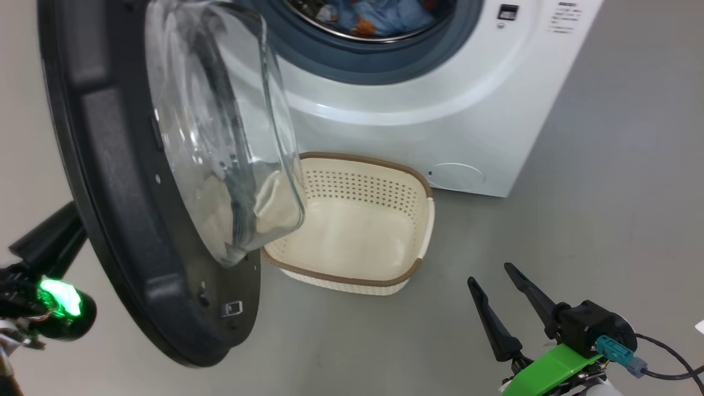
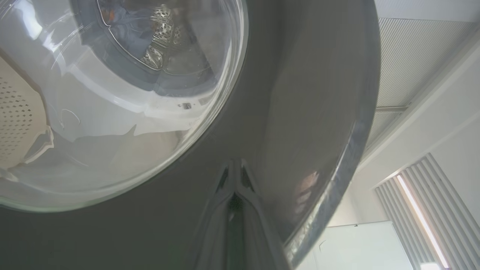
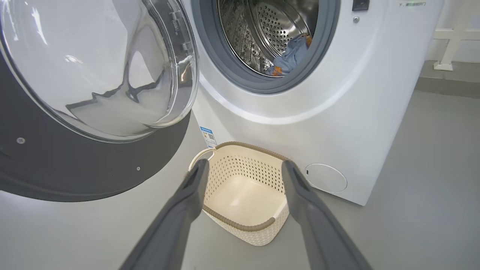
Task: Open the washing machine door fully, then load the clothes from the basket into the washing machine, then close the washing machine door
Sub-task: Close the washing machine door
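Note:
The washing machine door (image 1: 115, 181) stands swung out at the left, its black ring around the clear glass bowl (image 1: 220, 137). My left gripper (image 2: 235, 195) is shut, its tips pressed against the door's glossy outer ring; its dark fingers (image 1: 52, 236) pass behind the door's edge. The white washing machine (image 1: 418, 110) is open, with the blue clothes (image 1: 374, 16) lying in the steel drum (image 3: 277, 30). The cream basket (image 1: 341, 279) sits empty on the floor in front of it. My right gripper (image 1: 490, 275) hovers open near the basket (image 3: 240, 225), holding nothing.
Grey floor (image 1: 605, 220) spreads wide to the right of the machine. A round white flap (image 1: 456, 177) and a small blue label (image 3: 208, 136) mark the machine's lower front. A white furniture leg (image 3: 446, 48) stands beyond the machine's right side.

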`<state>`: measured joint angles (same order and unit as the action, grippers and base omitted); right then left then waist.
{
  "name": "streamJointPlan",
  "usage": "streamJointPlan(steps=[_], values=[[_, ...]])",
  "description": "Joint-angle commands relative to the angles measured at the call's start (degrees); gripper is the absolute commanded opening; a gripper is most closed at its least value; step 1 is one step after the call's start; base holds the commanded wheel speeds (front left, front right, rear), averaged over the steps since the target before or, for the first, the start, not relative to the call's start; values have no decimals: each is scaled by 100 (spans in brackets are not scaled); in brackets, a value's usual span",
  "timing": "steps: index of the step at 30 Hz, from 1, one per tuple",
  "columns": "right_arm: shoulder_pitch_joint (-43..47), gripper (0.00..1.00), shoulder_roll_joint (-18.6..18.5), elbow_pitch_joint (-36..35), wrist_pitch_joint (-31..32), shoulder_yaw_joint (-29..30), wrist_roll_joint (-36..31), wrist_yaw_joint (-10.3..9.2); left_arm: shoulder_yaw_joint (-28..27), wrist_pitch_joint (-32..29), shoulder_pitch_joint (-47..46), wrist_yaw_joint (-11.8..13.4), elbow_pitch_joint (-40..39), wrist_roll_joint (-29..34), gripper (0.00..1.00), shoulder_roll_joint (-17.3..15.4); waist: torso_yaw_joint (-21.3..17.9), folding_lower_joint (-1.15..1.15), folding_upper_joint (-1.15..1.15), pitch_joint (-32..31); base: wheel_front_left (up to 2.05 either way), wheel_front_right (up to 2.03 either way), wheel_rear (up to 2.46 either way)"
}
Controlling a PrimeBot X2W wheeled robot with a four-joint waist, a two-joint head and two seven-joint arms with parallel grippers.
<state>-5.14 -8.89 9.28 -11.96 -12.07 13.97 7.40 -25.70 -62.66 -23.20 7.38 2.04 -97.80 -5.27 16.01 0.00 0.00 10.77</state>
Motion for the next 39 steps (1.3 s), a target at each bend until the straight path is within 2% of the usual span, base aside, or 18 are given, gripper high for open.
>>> streamJointPlan(steps=[1,17,30,39], values=[[-146,100,28,-94,-74,-128,45,9,-48,-44,-81,-14,-178,66,0,-142,-184,0,0,-1,0,0,0],[-293,100,224,58,-254,-60,50,9,85,259,-600,-185,-163,150,0,4,-1228,0,0,202,0,0,0],[-453,100,317,173,-300,-78,79,9,511,792,-1155,-624,179,218,0,193,-1587,0,0,401,0,0,0],[-582,100,360,106,-303,-92,63,9,749,1400,-1615,-1068,630,292,0,228,-1799,0,0,612,0,0,0]])
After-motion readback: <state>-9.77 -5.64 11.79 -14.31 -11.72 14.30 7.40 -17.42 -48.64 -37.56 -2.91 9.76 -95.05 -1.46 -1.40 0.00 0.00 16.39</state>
